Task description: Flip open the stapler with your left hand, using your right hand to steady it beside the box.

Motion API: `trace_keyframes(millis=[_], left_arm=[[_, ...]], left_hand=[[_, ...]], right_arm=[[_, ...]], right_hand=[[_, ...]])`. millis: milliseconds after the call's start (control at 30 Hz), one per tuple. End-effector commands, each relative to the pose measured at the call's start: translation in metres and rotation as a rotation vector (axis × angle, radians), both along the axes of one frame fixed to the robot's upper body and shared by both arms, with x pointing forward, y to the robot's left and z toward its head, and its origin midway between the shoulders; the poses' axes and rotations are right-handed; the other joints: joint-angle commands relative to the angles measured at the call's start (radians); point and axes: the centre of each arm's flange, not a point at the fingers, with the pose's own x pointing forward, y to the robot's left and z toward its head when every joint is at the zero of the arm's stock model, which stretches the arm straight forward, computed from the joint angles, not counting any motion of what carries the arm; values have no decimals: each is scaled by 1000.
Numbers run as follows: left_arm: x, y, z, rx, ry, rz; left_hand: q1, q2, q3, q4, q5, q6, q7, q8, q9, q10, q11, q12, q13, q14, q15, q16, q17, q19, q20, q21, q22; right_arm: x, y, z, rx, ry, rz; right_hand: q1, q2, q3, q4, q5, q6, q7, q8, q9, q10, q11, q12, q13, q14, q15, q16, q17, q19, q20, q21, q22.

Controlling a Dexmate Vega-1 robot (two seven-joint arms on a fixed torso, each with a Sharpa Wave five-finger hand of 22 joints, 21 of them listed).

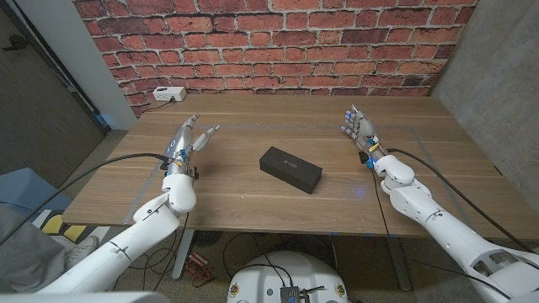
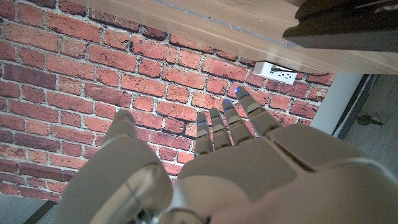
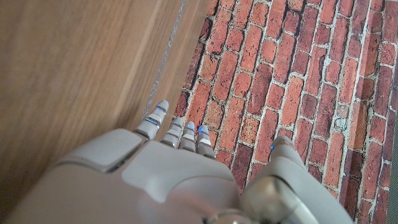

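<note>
Black box (image 1: 290, 169), mid-table (image 1: 253, 194), long axis diagonal, between left hand (image 1: 187, 139) and right hand (image 1: 360, 130); both spread, empty, about equally distant.

Red brick wall (image 1: 278, 46) behind wooden worktop (image 1: 253, 143); grey concrete wall (image 1: 493, 76) at right; white power strip (image 1: 169, 95) at worktop's back edge.

Box (image 1: 290, 169) at centre of table (image 1: 253, 202). Left hand (image 1: 187, 140) at 9 o'clock of box, right hand (image 1: 359, 130) at 2 o'clock, both well apart. Power strip (image 1: 168, 95) at 11 o'clock, far edge.
</note>
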Motion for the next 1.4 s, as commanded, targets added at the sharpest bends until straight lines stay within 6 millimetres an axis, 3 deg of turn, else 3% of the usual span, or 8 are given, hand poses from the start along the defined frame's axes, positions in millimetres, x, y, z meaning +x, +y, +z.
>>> trace_keyframes(millis=[33,333,500,767,1000,1200,1400], left_arm=[[-3,13,2,11,14,77],[-9,18,-1,13,13,112],[-12,19,-1,4,26,124],[-17,20,-4,-6,26,167],[-23,21,-5,5,21,218],[-26,27,-6,-8,23,247],[-25,30,-9,-28,7,262]], left_hand=[[17,5,6,-6,7,12,2,6,3,9,4,8,6,12,-26,4,2,17,-2,8,4],[32,-4,6,-9,7,11,-9,2,4,4,-2,3,6,36,-41,6,1,25,1,5,4],[38,-9,5,-9,7,6,-21,-2,4,15,-7,6,5,32,-41,1,1,19,2,-1,4],[43,-12,4,-7,7,-14,-3,-11,3,16,-1,4,5,36,-29,-2,1,16,9,-5,4],[51,-15,5,-4,6,12,-13,-3,2,42,-11,11,4,69,-49,5,1,30,25,-4,5],[65,-26,3,-1,6,31,-11,-3,2,73,-4,15,4,149,-80,15,-1,150,1,26,4],[75,-45,-4,-1,7,63,-27,4,3,128,-15,28,3,196,-87,16,-2,184,0,24,2]], right_arm=[[1,-1,0,4,0,-2],[-2,-3,-4,12,2,-14],[-3,-4,-3,22,-5,-15],[-4,-4,-2,13,-11,-20],[-3,-4,-3,17,-7,-18],[-2,-4,-4,12,-5,-17],[0,-4,-5,18,2,-16]], right_hand=[[3,13,1,-4,3,-1,-2,0,3,2,4,4,0,-7,-5,10,2,-4,3,3,3],[5,13,1,-7,3,-1,-3,0,3,2,-1,4,-1,-7,-4,10,0,-4,3,3,3],[6,14,1,-9,3,1,-1,0,3,8,12,6,-1,0,0,13,-1,-1,-2,5,3],[5,14,0,-9,2,2,-2,1,3,8,8,6,-2,0,-1,13,-1,-2,-1,4,3],[5,14,-1,-9,2,3,-2,1,3,8,4,5,-2,-1,-3,13,-2,-3,1,4,3],[6,14,-1,-11,2,2,-2,0,3,8,4,5,-3,-1,-3,12,-3,-3,1,4,3],[6,15,-1,-11,2,3,-1,1,3,9,7,6,-3,-1,-2,13,-3,-3,1,4,3]])
